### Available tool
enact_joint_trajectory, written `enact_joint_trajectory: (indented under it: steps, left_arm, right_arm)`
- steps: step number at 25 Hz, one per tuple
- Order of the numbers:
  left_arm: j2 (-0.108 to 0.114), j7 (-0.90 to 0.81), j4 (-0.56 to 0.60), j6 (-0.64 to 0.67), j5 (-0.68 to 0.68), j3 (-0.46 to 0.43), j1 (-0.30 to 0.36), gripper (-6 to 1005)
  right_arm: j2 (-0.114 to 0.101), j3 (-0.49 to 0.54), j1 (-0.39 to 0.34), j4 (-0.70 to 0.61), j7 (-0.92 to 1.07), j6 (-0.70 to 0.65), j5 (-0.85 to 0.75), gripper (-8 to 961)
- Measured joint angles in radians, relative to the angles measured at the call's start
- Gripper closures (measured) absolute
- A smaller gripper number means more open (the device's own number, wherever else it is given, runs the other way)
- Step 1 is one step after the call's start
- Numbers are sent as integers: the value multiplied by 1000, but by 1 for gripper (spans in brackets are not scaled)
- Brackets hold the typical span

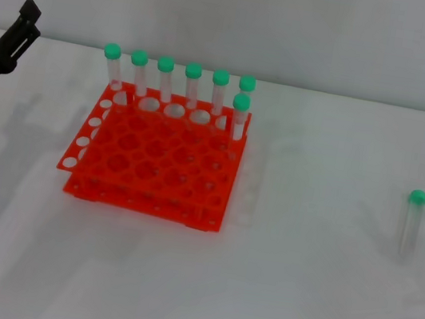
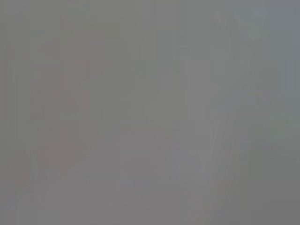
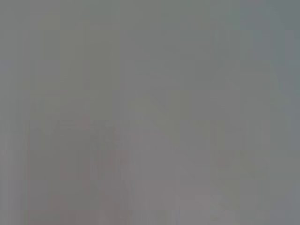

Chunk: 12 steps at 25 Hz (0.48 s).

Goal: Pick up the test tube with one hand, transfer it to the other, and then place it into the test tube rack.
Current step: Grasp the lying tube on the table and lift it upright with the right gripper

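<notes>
Test tube [image 1: 411, 225] with its green cap lies alone on the white bench [image 1: 295, 302], well apart from the orange-red test tube rack [image 1: 155, 163] to its left. Seven other green-capped tubes [image 1: 192, 83] stand along the rack's far side. Only the head view shows any of this; both wrist views are blank grey. At the far left edge the left pincer [image 1: 19, 28] hangs above the bench, grasping nothing; it is wide open.

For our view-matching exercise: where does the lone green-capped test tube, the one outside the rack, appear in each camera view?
Head view: test tube lies on the table at the right, far from the orange-red rack.
Left wrist view: not in it; nothing can be made out.
Right wrist view: likewise, not in it.
Shared landmark: none.
</notes>
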Motion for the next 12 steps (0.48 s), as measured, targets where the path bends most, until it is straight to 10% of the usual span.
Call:
enact_joint_trajectory:
  steps: [12]
  left_arm:
    - [2,-2,-5,0,0,0,28,109]
  right_arm:
    - [-12,-92,9,-454,553,-104,-219,101]
